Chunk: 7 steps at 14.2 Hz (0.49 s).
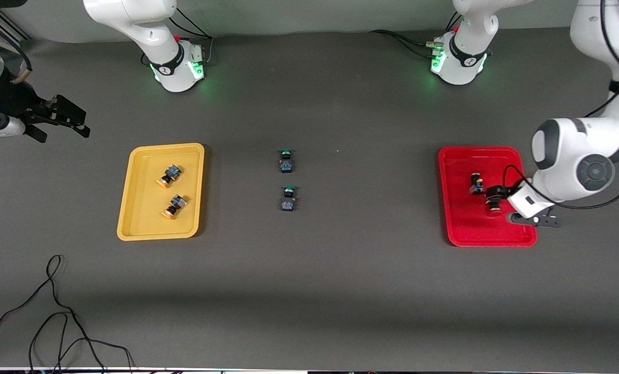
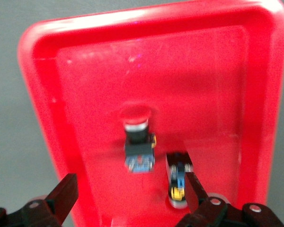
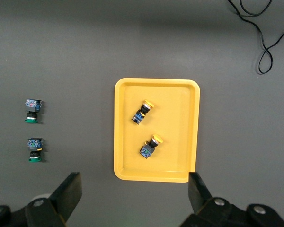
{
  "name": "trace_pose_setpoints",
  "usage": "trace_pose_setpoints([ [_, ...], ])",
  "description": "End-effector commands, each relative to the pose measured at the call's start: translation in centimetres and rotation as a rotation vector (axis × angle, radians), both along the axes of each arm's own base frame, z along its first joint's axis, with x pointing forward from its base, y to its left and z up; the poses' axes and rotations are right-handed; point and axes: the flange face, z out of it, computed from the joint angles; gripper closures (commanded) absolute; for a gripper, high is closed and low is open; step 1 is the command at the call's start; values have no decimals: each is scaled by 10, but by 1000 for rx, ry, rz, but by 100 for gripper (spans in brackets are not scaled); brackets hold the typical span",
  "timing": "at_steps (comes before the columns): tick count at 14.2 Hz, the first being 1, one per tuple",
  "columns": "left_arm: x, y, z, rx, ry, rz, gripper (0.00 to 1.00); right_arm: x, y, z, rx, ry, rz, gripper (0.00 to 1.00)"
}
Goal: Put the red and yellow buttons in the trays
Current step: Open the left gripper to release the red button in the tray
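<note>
A loose black cable (image 1: pixel 55 311) lay nearest the camera on the bench (image 1: pixel 340 291), at the right arm's end. Above that end the right end effector (image 1: pixel 63 118) waited in the air, its fingers spread wide and holding nothing. Next came the yellow tray (image 1: pixel 143 218), with both yellow buttons in it on their sides: the farther yellow button (image 1: pixel 169 175) and the nearer yellow button (image 1: pixel 175 206), apart from each other. At mid-bench two green-capped switches (image 1: pixel 286 160) stood one nearer the camera than the other, well apart from both trays and in no arm's way. Toward the left arm's end lay the red tray (image 1: pixel 496 236), holding both red buttons. The left end effector (image 1: pixel 496 203) hung low over that tray, its fingers wide apart and gripping nothing. In the left wrist view the first red button (image 2: pixel 138 142) lay out ahead of the open fingers, its cap pointing away. The second red button (image 2: pixel 179 182) lay well below the fingers, partly hidden by one finger (image 2: pixel 195 189), its long axis roughly along that finger. All four buttons appeared placed, so the coming move was probably the left arm's retreat. The fingers were already well clear of that second button.
</note>
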Motion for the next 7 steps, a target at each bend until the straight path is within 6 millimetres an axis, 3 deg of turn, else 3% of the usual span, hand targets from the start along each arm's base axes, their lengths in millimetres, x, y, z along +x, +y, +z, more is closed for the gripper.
trace_pose_setpoints([
  [1, 6, -25, 91, 39, 24, 4, 0, 5, -5, 2, 7, 4, 15, 0],
  [4, -4, -66, 186, 87, -9, 42, 0, 14, -4, -6, 3, 12, 4, 0],
  [6, -13, -76, 241, 96, -42, 54, 0, 17, -5, -4, 5, 8, 1, 0],
  [7, -18, -77, 258, 83, -58, 63, 0, 18, -5, -3, 3, 8, 2, 0],
])
